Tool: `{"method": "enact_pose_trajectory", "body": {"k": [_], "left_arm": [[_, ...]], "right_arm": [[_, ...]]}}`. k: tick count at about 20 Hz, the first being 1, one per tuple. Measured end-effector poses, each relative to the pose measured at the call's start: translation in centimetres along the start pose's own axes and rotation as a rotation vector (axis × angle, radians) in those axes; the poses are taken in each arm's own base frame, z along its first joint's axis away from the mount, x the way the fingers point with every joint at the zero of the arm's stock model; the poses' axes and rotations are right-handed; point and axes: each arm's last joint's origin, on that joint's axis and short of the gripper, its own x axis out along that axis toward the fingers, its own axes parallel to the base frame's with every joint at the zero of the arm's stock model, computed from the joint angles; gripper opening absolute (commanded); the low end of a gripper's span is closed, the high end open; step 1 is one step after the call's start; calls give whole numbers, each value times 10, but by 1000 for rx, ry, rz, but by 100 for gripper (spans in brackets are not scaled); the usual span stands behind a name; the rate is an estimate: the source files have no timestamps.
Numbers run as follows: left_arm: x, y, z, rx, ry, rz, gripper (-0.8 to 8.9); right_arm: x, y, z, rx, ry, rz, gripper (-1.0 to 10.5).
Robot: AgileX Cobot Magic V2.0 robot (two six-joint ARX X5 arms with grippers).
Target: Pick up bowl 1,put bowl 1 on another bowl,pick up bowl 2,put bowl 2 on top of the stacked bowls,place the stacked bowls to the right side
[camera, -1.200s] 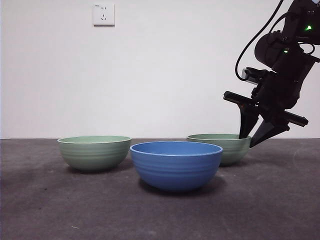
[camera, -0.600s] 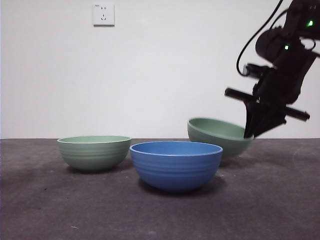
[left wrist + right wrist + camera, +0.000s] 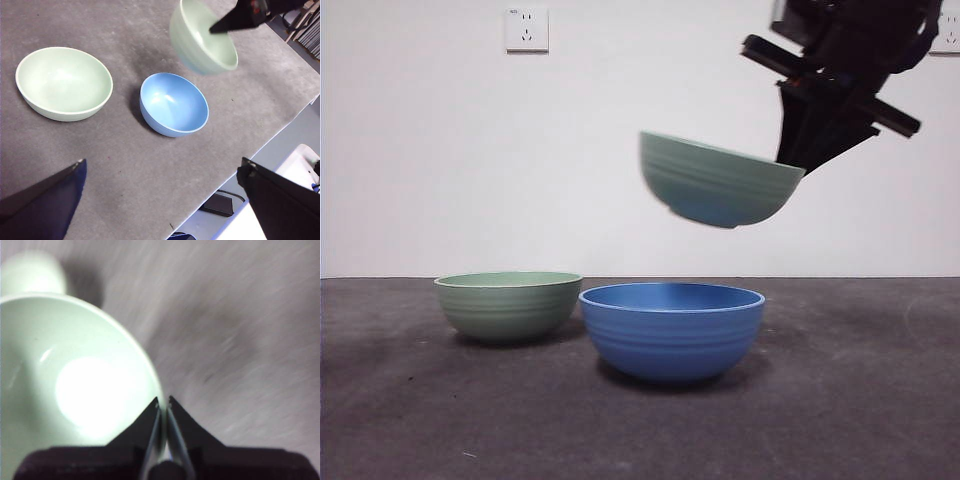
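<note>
A pale green bowl (image 3: 715, 182) hangs tilted in the air above and slightly right of the blue ribbed bowl (image 3: 672, 328). My right gripper (image 3: 798, 160) is shut on its right rim; the right wrist view shows the jaws pinching the rim of this green bowl (image 3: 70, 390). From the left wrist camera the lifted green bowl (image 3: 200, 37) floats beyond the blue bowl (image 3: 174, 104). A second pale green bowl (image 3: 508, 304) rests on the table left of the blue one. My left gripper (image 3: 160, 200) stands open well above the table, holding nothing.
Dark grey table (image 3: 860, 400) with a white wall and a socket (image 3: 527, 28) behind. The table's edge (image 3: 260, 145) runs near the blue bowl in the left wrist view, with floor and a white object beyond it.
The right gripper has lifted the right-hand green bowl off the table, carrying it up and to the left toward the blue bowl. The other two bowls have not moved.
</note>
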Motion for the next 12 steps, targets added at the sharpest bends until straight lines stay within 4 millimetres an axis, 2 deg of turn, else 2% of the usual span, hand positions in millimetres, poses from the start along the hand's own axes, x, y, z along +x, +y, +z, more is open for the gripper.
{"method": "enact_pose_trajectory", "body": {"k": [4, 12], "left_arm": [[1, -1, 0, 5, 6, -11, 511], [1, -1, 0, 3, 9, -12, 511]], "right_arm": [[14, 19, -4, -62, 51, 26, -13], [61, 34, -16, -107, 194, -10, -12]]}}
